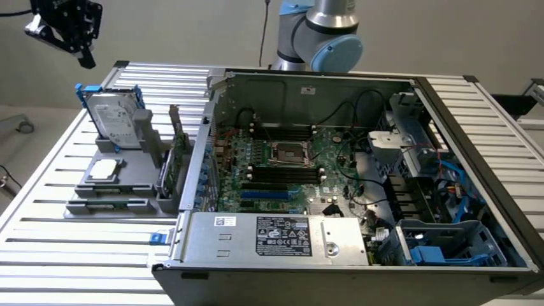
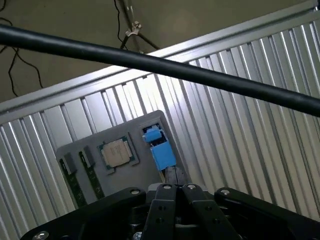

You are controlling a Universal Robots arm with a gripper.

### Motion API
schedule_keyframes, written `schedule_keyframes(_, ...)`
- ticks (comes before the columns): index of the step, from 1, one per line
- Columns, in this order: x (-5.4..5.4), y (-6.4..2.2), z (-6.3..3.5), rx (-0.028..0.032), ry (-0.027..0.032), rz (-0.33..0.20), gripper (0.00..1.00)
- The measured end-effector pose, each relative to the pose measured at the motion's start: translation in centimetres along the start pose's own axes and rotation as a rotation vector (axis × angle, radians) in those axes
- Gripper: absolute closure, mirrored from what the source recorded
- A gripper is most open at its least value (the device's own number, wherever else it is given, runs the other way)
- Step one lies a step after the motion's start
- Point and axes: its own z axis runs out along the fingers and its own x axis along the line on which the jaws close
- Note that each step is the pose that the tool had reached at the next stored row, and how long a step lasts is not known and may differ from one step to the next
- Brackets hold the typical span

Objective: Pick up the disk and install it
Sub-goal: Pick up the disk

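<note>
Closed end effector above disk (label unreadable).

A big silver table with long ridges carries everything. An open computer box sits on it and fills the middle and the exterior view's right. A grey holder sits on the table just beside the box, on the exterior view's left.
</note>
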Motion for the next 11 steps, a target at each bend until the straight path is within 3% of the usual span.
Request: schedule_keyframes(11,-0.01,0.02,0.14,-0.0026,0.0140,-0.198,0.89)
